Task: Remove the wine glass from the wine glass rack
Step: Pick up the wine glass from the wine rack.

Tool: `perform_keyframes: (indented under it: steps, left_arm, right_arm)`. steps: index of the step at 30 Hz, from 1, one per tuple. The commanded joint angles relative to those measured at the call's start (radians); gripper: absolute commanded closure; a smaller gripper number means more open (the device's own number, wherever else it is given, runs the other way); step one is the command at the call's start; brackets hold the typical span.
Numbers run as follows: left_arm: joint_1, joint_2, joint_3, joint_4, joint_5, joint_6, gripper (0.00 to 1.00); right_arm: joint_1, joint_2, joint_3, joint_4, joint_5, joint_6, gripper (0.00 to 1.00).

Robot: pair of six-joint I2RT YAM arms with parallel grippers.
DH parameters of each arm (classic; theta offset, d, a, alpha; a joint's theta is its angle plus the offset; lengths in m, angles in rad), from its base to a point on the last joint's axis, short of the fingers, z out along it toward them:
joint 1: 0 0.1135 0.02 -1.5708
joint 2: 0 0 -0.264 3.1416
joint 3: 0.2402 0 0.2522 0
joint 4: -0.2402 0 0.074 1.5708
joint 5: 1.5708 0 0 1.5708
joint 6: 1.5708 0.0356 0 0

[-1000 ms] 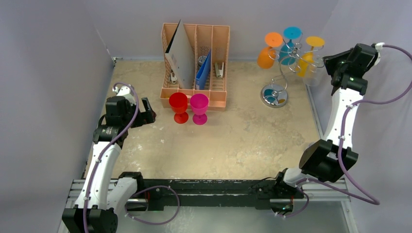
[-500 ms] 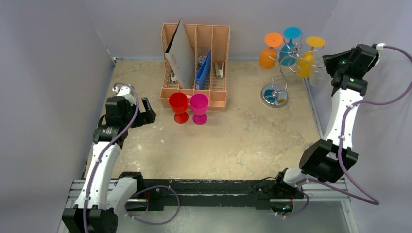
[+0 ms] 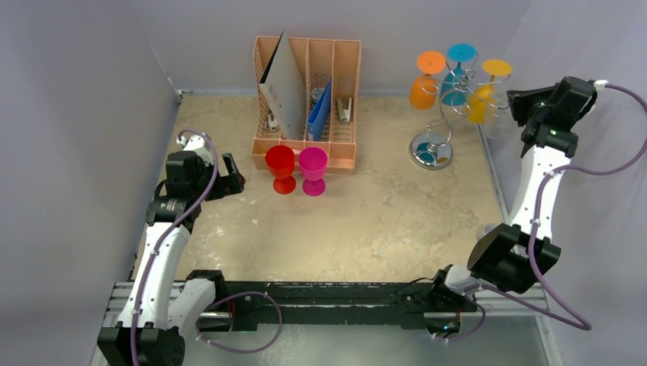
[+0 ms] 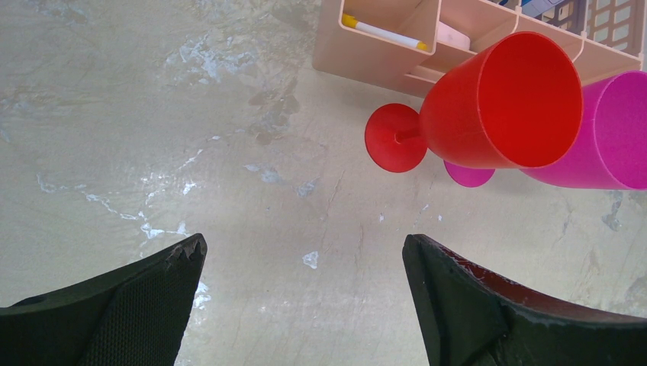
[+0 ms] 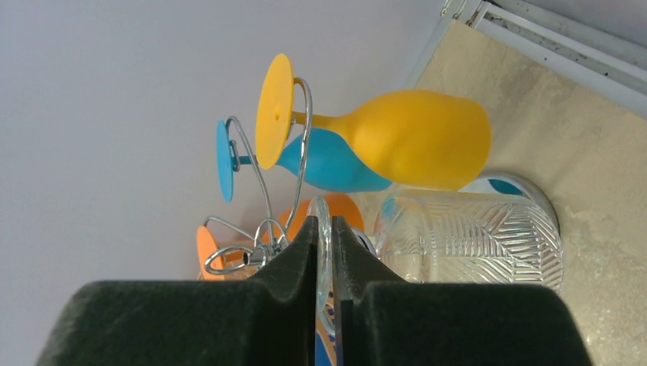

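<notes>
The wine glass rack (image 3: pixel 440 114), a silver wire stand on a shiny disc base (image 3: pixel 431 150), stands at the back right with orange (image 3: pixel 420 90), teal (image 3: pixel 455 80) and yellow (image 3: pixel 482 99) glasses hanging bowl down. A clear patterned wine glass (image 5: pixel 473 236) hangs at its right side (image 3: pixel 494 122). My right gripper (image 5: pixel 324 223) is shut on this glass's thin round foot, close to the rack's wire loops (image 5: pixel 259 244). Whether the stem still sits in a loop I cannot tell. My left gripper (image 4: pixel 305 252) hovers open above the table, left of the red glass.
A red glass (image 3: pixel 281 168) and a magenta glass (image 3: pixel 313 170) stand upright in front of the peach desk organiser (image 3: pixel 307 99), which holds folders and small items. The right wall lies close behind my right arm. The table's edge rail runs beside the rack.
My right gripper's fingers have closed on the clear glass's foot and the wrist has shifted slightly right, the hanging glasses shifting with it. The left arm has not moved.
</notes>
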Motion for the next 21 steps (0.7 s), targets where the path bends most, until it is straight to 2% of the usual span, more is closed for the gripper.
perform_keyframes:
  steps: [1,3,21]
  left_arm:
    - [0.006,-0.004,0.0,0.033,0.011,0.011,0.0]
    - [0.006,-0.006,0.002,0.033,0.011,0.011,0.0]
    - [0.006,-0.011,0.001,0.033,0.018,0.008,0.0]
  right_arm:
    - [-0.012,-0.05,-0.037,0.031,-0.068,0.08,1.0]
    - [-0.021,-0.06,-0.073,0.105,-0.094,0.112,1.0]
    - [-0.063,-0.152,-0.225,0.297,-0.145,0.198,1.0]
